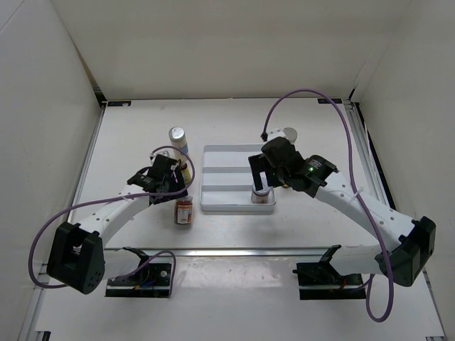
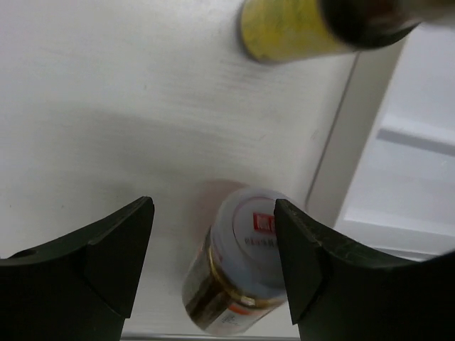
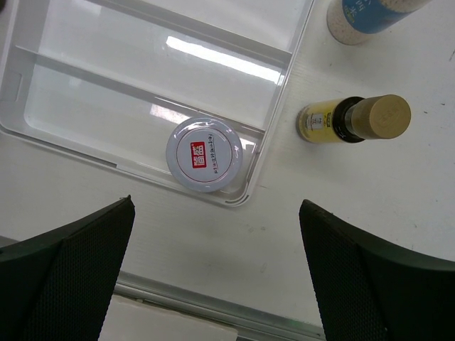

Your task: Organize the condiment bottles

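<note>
nearest to the arms, the first jar (image 1: 184,211) sits on the tabletop (image 1: 128,142), just beside the near left corner of the tray (image 1: 238,153). it is squat, with brown glass, a label with some orange, and a silver lid with a red mark. the left claw (image 2: 213,204) hangs over it with its fingers (image 2: 106,263) spread. in the left wrist view the jar shows between them, with a clear gap on the left side.

the second jar (image 3: 206,155) looks the same from above: a round silver lid with a red square. it stands inside the tray, in the nearest compartment at its right end. the right claw (image 3: 217,204) is above it, opened wide, and does not touch it.

a little farther, the left yellow bottle (image 2: 291,28), slim with a dark cap, is near the left edge of the tray. the right yellow bottle (image 3: 320,122), with a brownish cap, is outside the tray on the right side.

farthest are two tall bottles. the left white bottle (image 1: 177,138) has a silver cap. the right white bottle (image 3: 370,14) has a blue band on its pale body.
</note>
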`<state>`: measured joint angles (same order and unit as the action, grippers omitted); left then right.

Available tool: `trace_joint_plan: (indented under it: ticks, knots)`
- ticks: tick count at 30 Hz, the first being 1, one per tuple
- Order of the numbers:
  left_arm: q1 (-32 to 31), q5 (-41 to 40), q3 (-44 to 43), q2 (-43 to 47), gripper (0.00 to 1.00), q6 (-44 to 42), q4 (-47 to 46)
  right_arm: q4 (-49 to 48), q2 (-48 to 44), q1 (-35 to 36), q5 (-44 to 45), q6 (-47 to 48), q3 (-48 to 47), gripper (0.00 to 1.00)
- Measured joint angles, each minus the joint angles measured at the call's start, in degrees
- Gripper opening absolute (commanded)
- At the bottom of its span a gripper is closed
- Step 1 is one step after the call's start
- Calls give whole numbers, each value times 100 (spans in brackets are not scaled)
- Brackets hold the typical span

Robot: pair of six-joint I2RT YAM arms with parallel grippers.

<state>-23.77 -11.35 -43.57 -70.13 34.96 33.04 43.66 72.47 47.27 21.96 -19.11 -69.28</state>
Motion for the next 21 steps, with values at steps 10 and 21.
trace_joint_plan:
  ticks: [10,21]
  knots:
    - [4,133,149,28,93,-155,387,0,-17,0,0,-4,83,100]
    - [-44,494,-131,120,98,-490,649,-2,-44,0,0,-11,83,100]
